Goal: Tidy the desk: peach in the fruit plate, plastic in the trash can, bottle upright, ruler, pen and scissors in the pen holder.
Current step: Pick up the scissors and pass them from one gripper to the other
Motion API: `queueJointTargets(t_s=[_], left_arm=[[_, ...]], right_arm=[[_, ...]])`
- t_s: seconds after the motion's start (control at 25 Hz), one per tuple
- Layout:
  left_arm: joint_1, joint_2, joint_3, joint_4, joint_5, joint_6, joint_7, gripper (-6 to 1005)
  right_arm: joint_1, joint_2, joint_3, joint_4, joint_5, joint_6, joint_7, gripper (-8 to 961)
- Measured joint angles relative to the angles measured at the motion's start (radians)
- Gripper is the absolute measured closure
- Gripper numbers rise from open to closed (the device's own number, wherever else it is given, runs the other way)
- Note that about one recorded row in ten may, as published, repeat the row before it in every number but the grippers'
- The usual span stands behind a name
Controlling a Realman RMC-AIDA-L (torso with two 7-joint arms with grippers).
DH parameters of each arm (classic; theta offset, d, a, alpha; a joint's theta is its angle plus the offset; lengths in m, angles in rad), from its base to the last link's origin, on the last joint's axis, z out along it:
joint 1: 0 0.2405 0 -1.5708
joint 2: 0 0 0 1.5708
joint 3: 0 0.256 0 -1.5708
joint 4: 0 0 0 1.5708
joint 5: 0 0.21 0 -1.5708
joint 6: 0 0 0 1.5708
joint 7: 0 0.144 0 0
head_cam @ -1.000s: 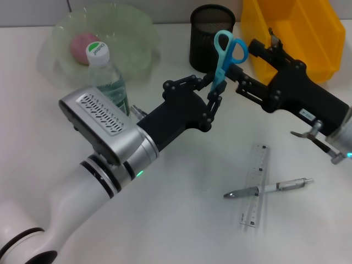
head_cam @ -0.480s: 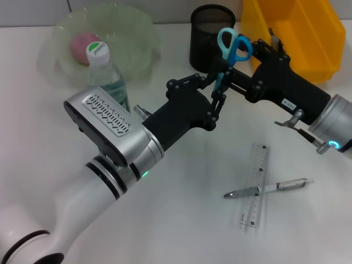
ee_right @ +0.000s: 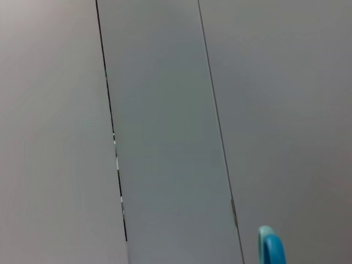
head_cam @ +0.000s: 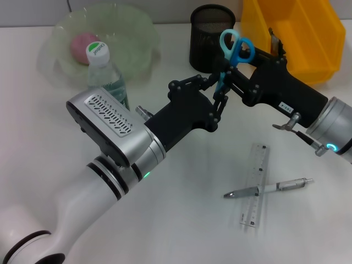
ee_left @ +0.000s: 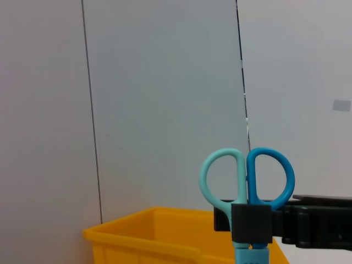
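Note:
The blue scissors [head_cam: 235, 47] stand upright in mid-air, handles up, just in front of the black mesh pen holder [head_cam: 212, 36]. My left gripper [head_cam: 219, 98] is shut on their blades. My right gripper [head_cam: 233, 77] comes in from the right and is closing on them just below the handles, as the left wrist view shows on the scissors [ee_left: 247, 181]. A handle tip also shows in the right wrist view [ee_right: 270, 247]. The ruler [head_cam: 254, 184] and pen [head_cam: 269, 187] lie crossed on the table at the front right. The bottle [head_cam: 107, 77] stands upright. The peach [head_cam: 83, 45] lies in the clear plate [head_cam: 132, 38]. The bottle is plastic.
A yellow bin [head_cam: 297, 33] stands at the back right, behind my right arm. My left arm crosses the table's middle from the front left. The white table [head_cam: 192, 220] is bare near the front edge.
My right gripper has moved left up to the scissors and is closing on them below the handles. The scissors have shifted slightly right with my left gripper.

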Motion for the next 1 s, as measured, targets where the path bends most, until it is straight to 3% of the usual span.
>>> queueJointTargets(t_s=[0.04, 0.28, 0.76, 1.0], left_arm=[[0.0, 0.0, 0.0, 0.0, 0.0, 0.0, 0.0, 783], [0.001, 0.0, 0.0, -0.001, 0.0, 0.0, 0.001, 784], [0.002, 0.0, 0.002, 0.0, 0.0, -0.001, 0.001, 784], [0.003, 0.0, 0.002, 0.002, 0.001, -0.002, 0.001, 794]], right_arm=[[-0.001, 0.0, 0.0, 0.0, 0.0, 0.0, -0.003, 520], [-0.004, 0.0, 0.003, 0.013, 0.0, 0.009, -0.004, 540], [-0.002, 0.0, 0.011, 0.027, 0.009, 0.02, 0.002, 868], [-0.003, 0.0, 0.011, 0.027, 0.011, 0.017, 0.003, 869]])
